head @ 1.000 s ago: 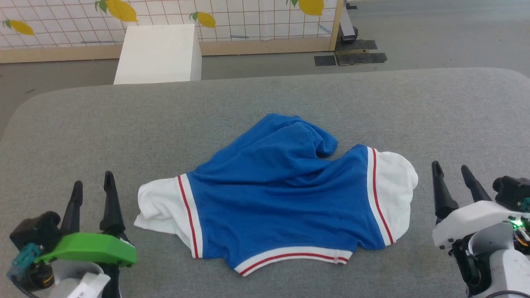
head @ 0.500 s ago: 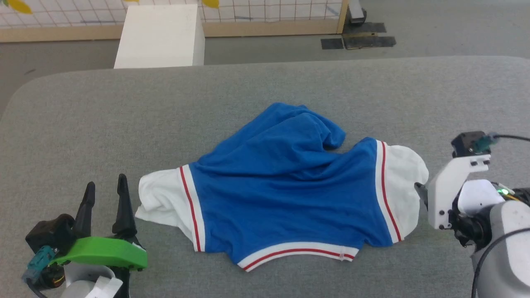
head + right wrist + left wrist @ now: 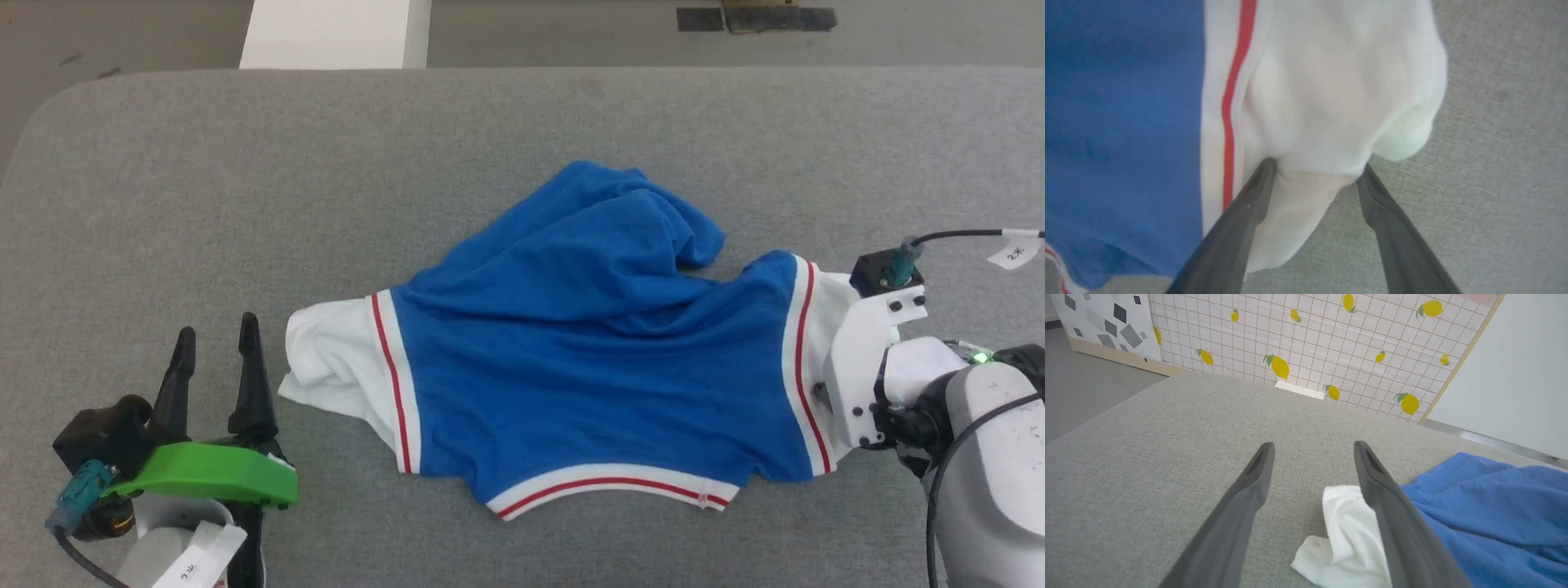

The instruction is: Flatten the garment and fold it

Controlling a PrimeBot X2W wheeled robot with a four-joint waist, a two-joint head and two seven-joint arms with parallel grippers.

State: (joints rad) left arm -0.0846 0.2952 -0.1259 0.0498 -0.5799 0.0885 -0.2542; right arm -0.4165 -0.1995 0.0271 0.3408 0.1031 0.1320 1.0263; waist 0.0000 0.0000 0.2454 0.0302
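Soft jersey garment point(image 3: 588, 359) is lying crumpled mid-table on the grey woven-cloth table point(image 3: 245, 180). The royal-blue knit is rumpling into ridges at its far end. Its white sleeves are bunching at both sides, with thin red stripes edging the white bands.

The left gripper point(image 3: 217, 324) is sitting just beside one white sleeve, its tapered dark fingers spread wide and gripping nothing.

The right gripper point(image 3: 1316, 164) is also standing wide apart. Its tips are pressing the other sleeve's puffed edge, with cloth lying between them, unpinched.
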